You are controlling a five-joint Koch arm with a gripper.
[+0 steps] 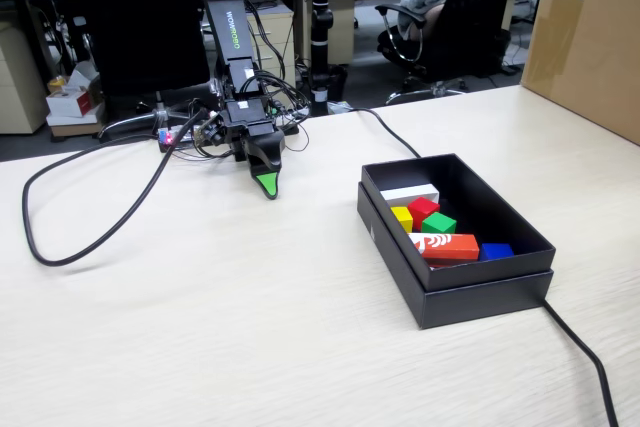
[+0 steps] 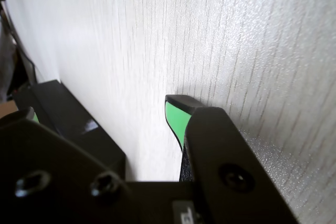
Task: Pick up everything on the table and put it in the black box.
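Observation:
The black box stands open on the right of the table in the fixed view. Inside it lie a white block, a yellow block, a red block, a green block, an orange-red carton and a blue block. My gripper points down at the table at the back, left of the box, and holds nothing. In the wrist view my gripper has its green-padded jaws apart, with bare table between them. The box shows dark at the left there.
A thick black cable loops over the left of the table. Another cable runs from behind the box to the front right. A cardboard box stands at the back right. Chairs and desks stand beyond the table's far edge.

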